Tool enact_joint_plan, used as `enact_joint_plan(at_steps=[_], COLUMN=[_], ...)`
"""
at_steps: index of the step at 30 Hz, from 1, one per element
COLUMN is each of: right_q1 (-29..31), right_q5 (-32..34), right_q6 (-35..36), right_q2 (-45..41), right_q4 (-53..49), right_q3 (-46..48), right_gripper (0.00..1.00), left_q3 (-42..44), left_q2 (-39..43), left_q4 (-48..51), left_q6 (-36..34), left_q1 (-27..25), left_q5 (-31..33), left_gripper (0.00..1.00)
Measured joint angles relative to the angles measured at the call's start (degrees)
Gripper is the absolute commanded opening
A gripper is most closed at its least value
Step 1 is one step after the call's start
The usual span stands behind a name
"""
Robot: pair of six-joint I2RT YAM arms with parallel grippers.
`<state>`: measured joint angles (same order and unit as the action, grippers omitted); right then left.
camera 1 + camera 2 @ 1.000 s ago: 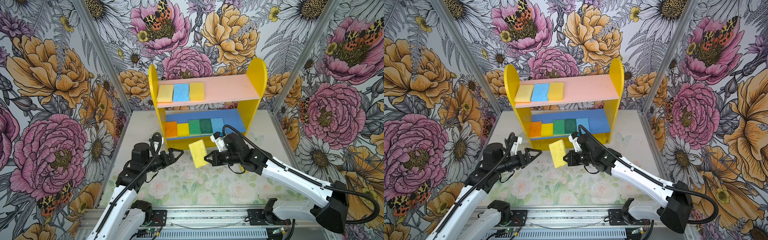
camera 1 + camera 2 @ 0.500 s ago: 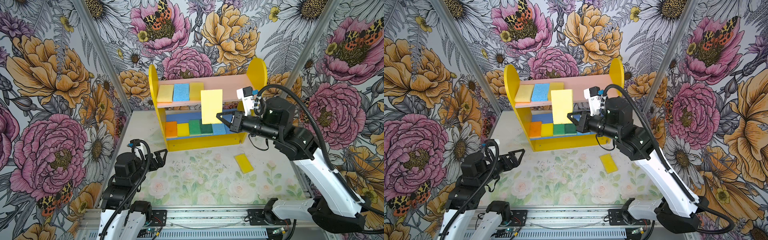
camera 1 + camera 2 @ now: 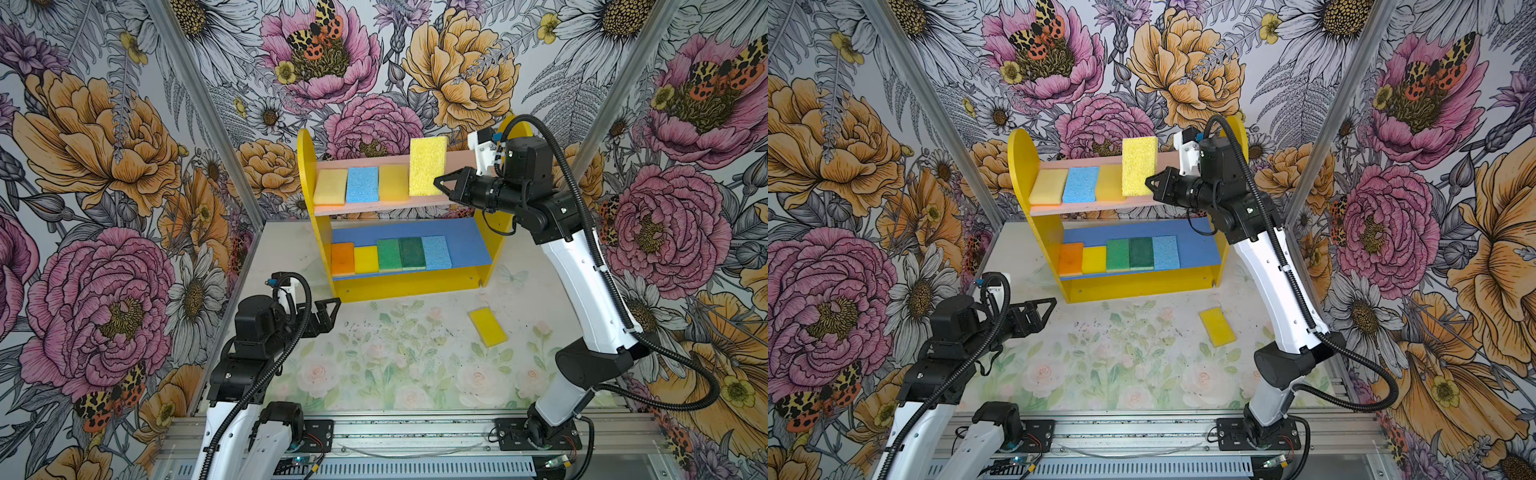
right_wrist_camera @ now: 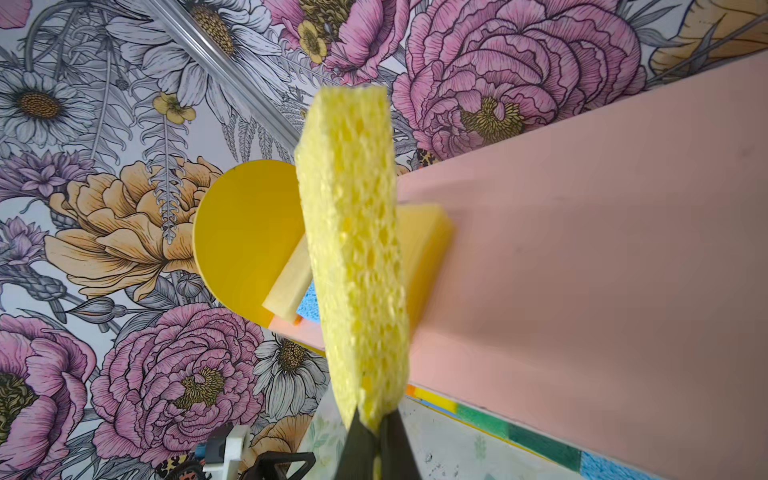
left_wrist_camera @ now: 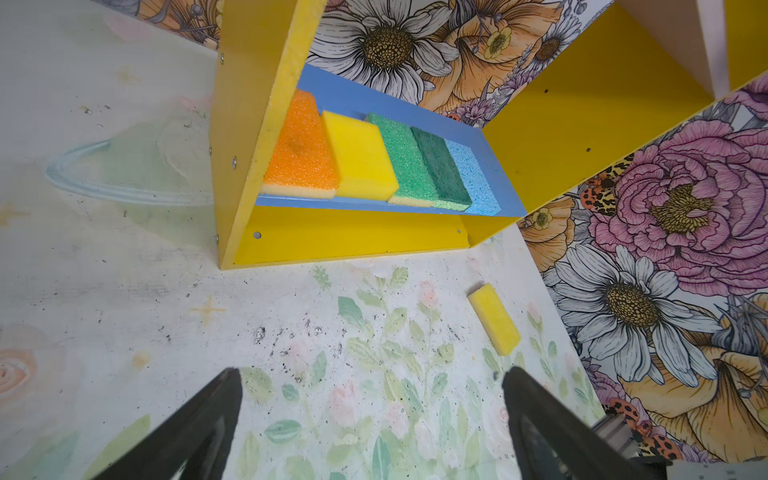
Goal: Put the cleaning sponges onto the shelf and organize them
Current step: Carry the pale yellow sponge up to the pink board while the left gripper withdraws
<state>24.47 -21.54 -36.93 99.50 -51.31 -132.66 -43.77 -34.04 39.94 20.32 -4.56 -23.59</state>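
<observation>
The table (image 3: pixel 374 374) carries the shelf (image 3: pixel 306 174) and one yellow sponge (image 3: pixel 488 327). Pink board (image 3: pixel 395 204): three sponges (image 3: pixel 362 185) (yellow, blue, yellow). Blue board (image 3: pixel 469 245): five sponges (image 3: pixel 390 254) side by side.

You have flowered wallpaper (image 3: pixel 104 166) on all three walls around the cell, big pink and orange blooms with spotted butterflies, and grey metal posts (image 3: pixel 199 104) in the back corners. The tabletop (image 3: pixel 395 365) carries a pale print of roses and leaves, with black specks (image 5: pixel 286 336) scattered near its middle. A faint part of the print shows towards the back left, and a metal rail (image 3: pixel 415 430) runs along the front edge.
</observation>
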Motion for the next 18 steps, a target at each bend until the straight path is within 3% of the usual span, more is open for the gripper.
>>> enact_joint_plan(at_steps=[7, 18], right_q1=[-3.6, -3.7], right_q5=[-1.1, -2.6], right_q6=[-0.1, -1.1], right_q2=[1.1, 4.9], right_q4=[-1.7, -2.4], right_q3=[-1.0, -3.1], right_gripper=[0.0, 0.0], left_q3=[0.6, 1.0], left_q2=[-3.6, -2.9], left_q4=[-1.0, -2.1], left_q6=[-0.3, -0.4], left_q1=[0.5, -2.5], left_q5=[-3.3, -4.5], left_gripper=[0.99, 0.99])
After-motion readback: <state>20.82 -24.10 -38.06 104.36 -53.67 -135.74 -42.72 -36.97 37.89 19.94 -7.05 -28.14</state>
